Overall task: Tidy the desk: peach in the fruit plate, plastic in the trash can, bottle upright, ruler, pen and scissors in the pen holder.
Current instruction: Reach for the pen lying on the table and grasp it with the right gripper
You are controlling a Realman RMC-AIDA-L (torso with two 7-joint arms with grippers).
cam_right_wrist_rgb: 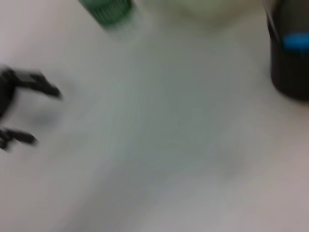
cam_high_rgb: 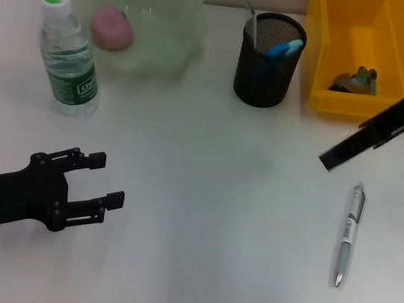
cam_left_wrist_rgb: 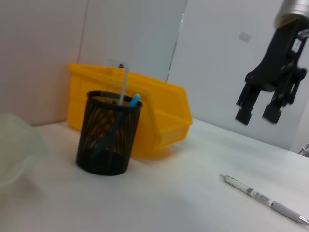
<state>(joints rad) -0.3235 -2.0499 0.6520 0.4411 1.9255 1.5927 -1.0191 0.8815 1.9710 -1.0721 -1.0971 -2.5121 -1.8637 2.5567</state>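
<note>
One peach (cam_high_rgb: 112,28) fills the fruit plate (cam_high_rgb: 178,12); both grippers (cam_high_rgb: 107,181) (cam_left_wrist_rgb: 258,115) spread, empty.

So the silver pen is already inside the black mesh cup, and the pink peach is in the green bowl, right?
Not quite. The head view shows the silver pen lying on the white table, outside the black mesh cup. The pink peach is in the green bowl.

The bottle (cam_high_rgb: 70,57) has a green label with white print too small to read.
</note>
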